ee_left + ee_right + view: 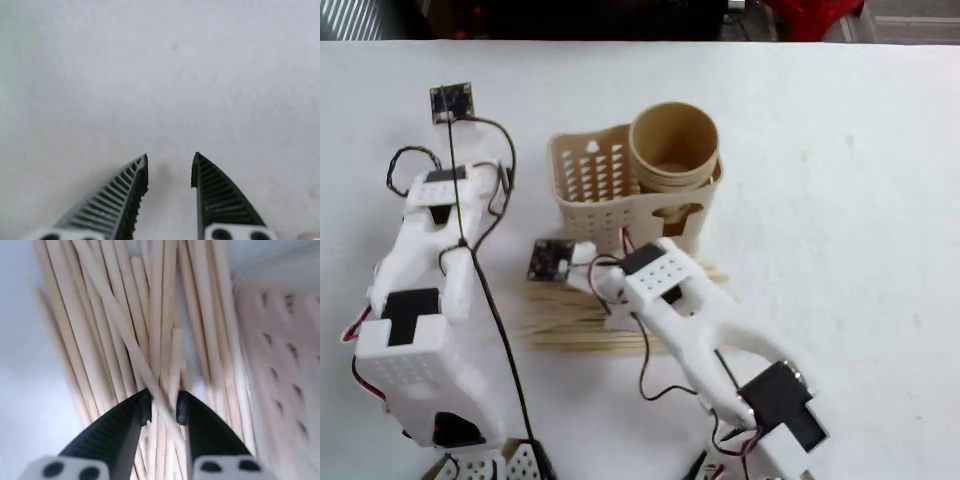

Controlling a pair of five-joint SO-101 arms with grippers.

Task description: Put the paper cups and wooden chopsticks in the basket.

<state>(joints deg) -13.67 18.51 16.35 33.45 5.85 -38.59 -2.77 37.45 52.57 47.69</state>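
Note:
Brown paper cups (673, 145) stand stacked in the right end of the cream perforated basket (588, 180). A pile of wooden chopsticks (560, 322) lies on the white table just in front of the basket. My right arm (665, 290) is bent down over that pile. In the right wrist view my right gripper (163, 407) is low on the chopsticks (125, 335), its dark fingers nearly together with a slanting stick and another pinched between the tips. The basket wall (280, 355) is close beside it. My left gripper (170, 157) hangs open over bare table, holding nothing.
My left arm (430, 230) is folded at the table's left side, with black cables (485, 260) running past it. A small camera board (451, 102) is mounted at its gripper end. Open tabletop (840, 200) lies right of the basket.

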